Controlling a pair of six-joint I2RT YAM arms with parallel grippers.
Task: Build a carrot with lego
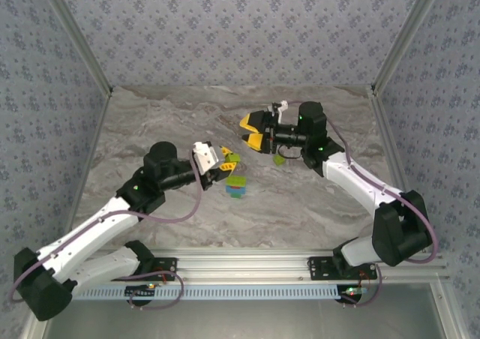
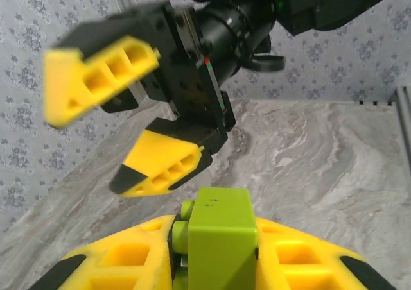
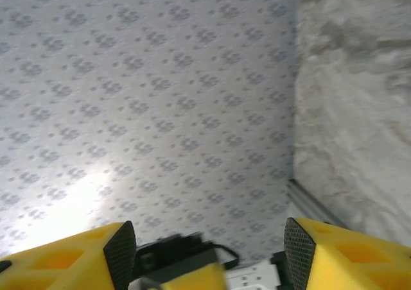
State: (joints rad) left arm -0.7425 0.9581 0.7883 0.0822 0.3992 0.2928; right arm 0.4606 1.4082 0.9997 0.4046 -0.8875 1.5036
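The left end effector (image 2: pixel 215 264) is clamped on a yellow-green brick (image 2: pixel 218 229), which stands up between its yellow fingers with the studs pointing off to one side. Facing it, the right end effector (image 2: pixel 125 123) hangs above the bench (image 1: pixel 150 121) with its fingers spread wide and nothing between them.

In the top view, the part-built carrot (image 1: pixel 236 185) lies on the bench just below the left end effector. It is a small stack with yellow-green, red and blue layers. A yellow-green brick (image 1: pixel 279 159) rests on the bench under the right wrist, apart from the stack.

The step looks like a pass or a regrasp of the yellow-green brick so that it can be turned to suit the stack. To do this well, the right end effector should come in square to the brick's free faces. It should close on flat sides rather than on the studs, and be firmly closed before the left lets go. The brick then needs lining up stud to socket over the carrot. It should be pressed straight down, with the stack braced so it does not skid.
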